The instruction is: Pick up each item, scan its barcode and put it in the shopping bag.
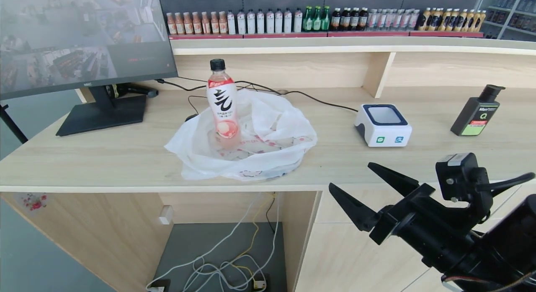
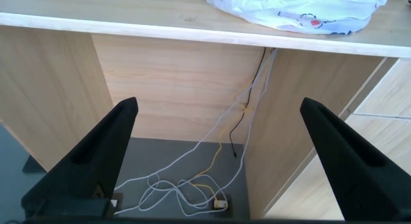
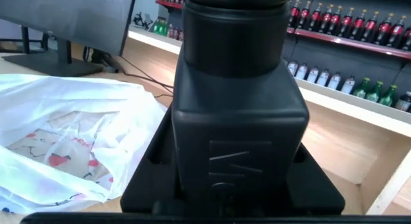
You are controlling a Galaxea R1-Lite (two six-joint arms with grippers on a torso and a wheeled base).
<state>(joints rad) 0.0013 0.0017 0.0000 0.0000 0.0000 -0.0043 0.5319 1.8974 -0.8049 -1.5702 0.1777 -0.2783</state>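
monitor (image 1: 79, 36) cut off, bottle (image 1: 222, 103) base veiled by bag (image 1: 272, 128)

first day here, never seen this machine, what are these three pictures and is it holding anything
This is a two-armed robot at a shop counter; each arm ends in a two-fingered pincer. The wide picture comes from a camera on its head, the other two from cameras on its wrists. In the head picture the right pincer hangs open and empty before the counter. On the counter stand a monitor, a white shopping bag with a pink bottle upright in it, a white scanner and a dark pump bottle. The left wrist picture looks past the left pincer, also open and empty, at cables under the counter. The right wrist picture has a black shape in the middle; I cannot tell what it is.
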